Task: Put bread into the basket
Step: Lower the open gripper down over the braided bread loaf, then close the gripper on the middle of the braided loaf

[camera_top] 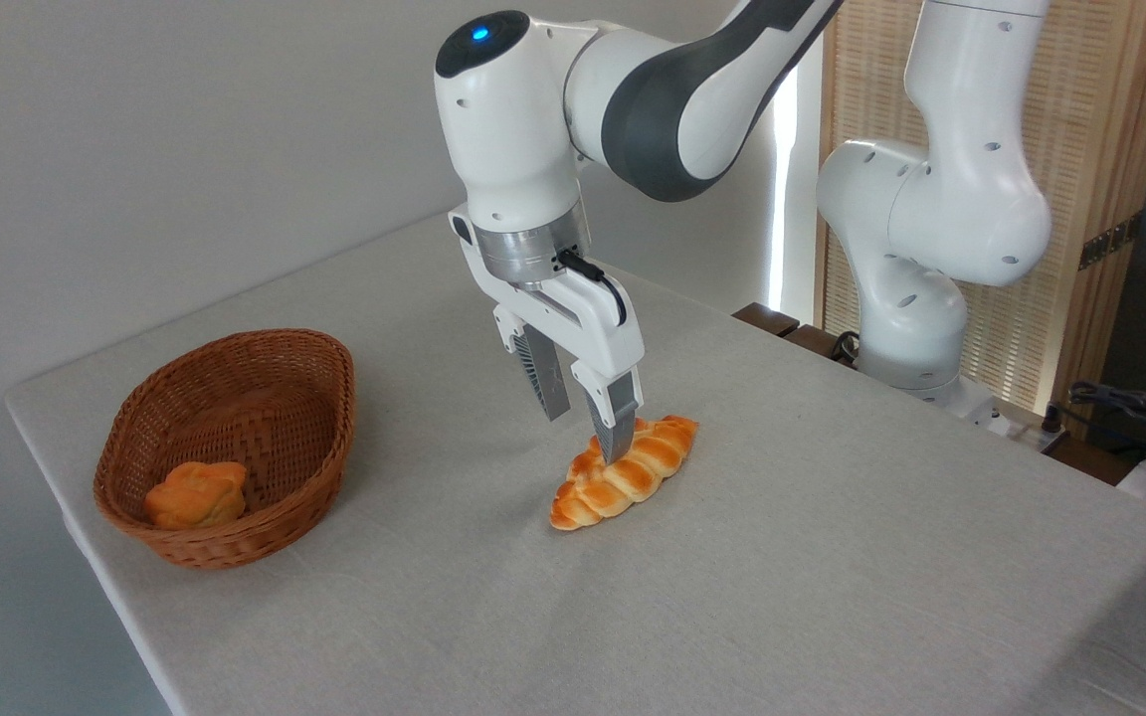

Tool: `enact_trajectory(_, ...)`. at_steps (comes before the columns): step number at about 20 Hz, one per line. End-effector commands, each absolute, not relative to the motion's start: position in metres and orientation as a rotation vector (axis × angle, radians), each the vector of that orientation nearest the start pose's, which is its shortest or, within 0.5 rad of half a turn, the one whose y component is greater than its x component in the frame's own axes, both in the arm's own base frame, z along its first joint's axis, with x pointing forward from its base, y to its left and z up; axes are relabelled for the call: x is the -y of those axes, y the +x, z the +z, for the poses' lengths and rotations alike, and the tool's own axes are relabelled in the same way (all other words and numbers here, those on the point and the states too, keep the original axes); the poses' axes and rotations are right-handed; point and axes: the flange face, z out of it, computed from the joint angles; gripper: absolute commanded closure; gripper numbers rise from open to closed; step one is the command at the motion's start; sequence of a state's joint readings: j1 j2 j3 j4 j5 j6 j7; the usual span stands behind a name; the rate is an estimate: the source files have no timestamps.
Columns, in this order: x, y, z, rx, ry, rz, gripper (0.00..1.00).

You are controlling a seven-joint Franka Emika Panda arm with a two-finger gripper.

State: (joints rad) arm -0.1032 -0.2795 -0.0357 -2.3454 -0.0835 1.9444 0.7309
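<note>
A desk (832,597) draped in a pale grey-beige cloth fills the lower and middle frame, one corner at the left edge, its far edge running toward the upper centre. A reddish-brown woven basket (265,393) sits on the cloth at centre left, near the left corner. A golden-orange braided bread (633,475) lies flat on the cloth at centre frame, angled from lower left to upper right, well apart from the basket. The robot's white base (916,358) stands at the desk's far right edge.
</note>
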Motion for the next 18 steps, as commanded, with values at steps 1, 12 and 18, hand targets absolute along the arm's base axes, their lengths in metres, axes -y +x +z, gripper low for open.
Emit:
enact_trajectory(1, 0.061, 0.436, 0.433, -1.336, -2.877, 0.169, 0.00)
enact_trajectory(12, 0.057, 0.426, 0.409, -1.356, -2.833, 0.256, 0.00)
enact_trajectory(18, 0.056, 0.425, 0.404, -1.373, -2.819, 0.271, 0.14)
